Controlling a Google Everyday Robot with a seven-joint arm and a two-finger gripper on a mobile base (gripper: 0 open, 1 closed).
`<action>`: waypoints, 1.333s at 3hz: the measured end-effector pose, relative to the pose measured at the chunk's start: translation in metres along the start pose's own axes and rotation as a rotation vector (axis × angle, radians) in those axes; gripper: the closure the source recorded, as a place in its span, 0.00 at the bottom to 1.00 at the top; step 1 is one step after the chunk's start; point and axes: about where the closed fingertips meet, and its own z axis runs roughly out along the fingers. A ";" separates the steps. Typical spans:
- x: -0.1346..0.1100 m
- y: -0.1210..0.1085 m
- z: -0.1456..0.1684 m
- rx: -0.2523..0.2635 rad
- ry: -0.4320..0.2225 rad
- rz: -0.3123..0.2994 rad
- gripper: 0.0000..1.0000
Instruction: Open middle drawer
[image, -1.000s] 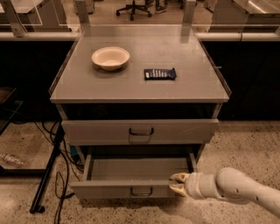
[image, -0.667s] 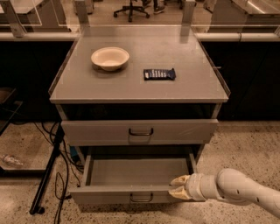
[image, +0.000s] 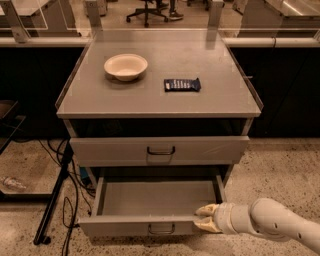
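- The gripper (image: 202, 218) sits bottom right, its two fingers pinching the front rim of the middle drawer (image: 150, 197), right of the wire pull (image: 161, 229).
- The drawer is well out and its tray bare, so we judge the pull nearly done. Next: release.
- The lowest drawer is fully in view, and the arm runs out of frame.
- Behind: top drawer (image: 200, 149) shut, bowl (image: 125, 66) and dark packet (image: 182, 85) on the cabinet top; packet label unreadable.

We look down from above and in front of the cabinet (image: 160, 102), facing its drawer fronts, near enough that it fills mid-frame. Our gripper (image: 201, 218) sits at lower right, at the front of the middle drawer (image: 120, 226).
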 end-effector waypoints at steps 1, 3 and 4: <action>0.000 0.000 0.000 0.000 0.000 0.000 0.62; 0.000 0.000 0.000 0.000 0.000 0.000 0.37; 0.000 0.000 0.000 0.000 0.000 0.000 0.60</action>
